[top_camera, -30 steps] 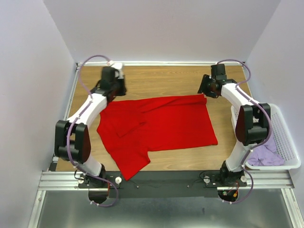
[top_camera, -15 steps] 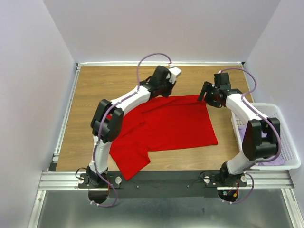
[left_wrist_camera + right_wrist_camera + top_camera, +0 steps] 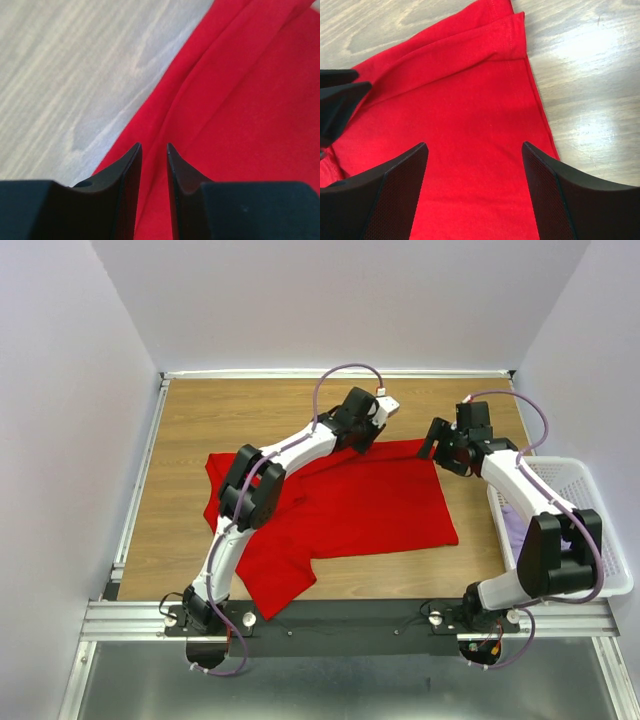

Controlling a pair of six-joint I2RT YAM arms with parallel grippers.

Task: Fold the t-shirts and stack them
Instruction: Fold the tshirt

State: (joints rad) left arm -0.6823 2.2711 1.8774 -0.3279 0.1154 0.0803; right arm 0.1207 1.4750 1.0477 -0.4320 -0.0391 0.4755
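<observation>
My right gripper [image 3: 474, 145] hangs with its jaws spread wide and nothing between them, directly over the far right corner of the bright red soft cotton t-shirt [image 3: 460, 115]. My left gripper [image 3: 154, 146] reaches across to the middle of that same far edge. Its jaws are drawn nearly together with only a slim gap, and I cannot tell whether they pinch any cloth.

The red shirt lies spread on the pale wood-grain table [image 3: 270, 405]. Its long axis runs left to right, with the straight stitched hem towards the right arm and the sleeves towards the left. One sleeve trails down to the near edge.

From both grippers the body of the shirt stretches away towards the near side of the table, so I judge that the coming fold turns on that far edge. The right gripper is the nearer to the hem corner, the left to the mid-edge.

The cloth is matte, limp and thin. Along the far edge a narrow band is doubled over itself, making soft ridges, and the corner shows two layers with a neat seam line.

At the right stands a white plastic lattice basket [image 3: 612, 562]. It holds pale lilac cloth [image 3: 510, 530], mostly hidden behind the right arm.
</observation>
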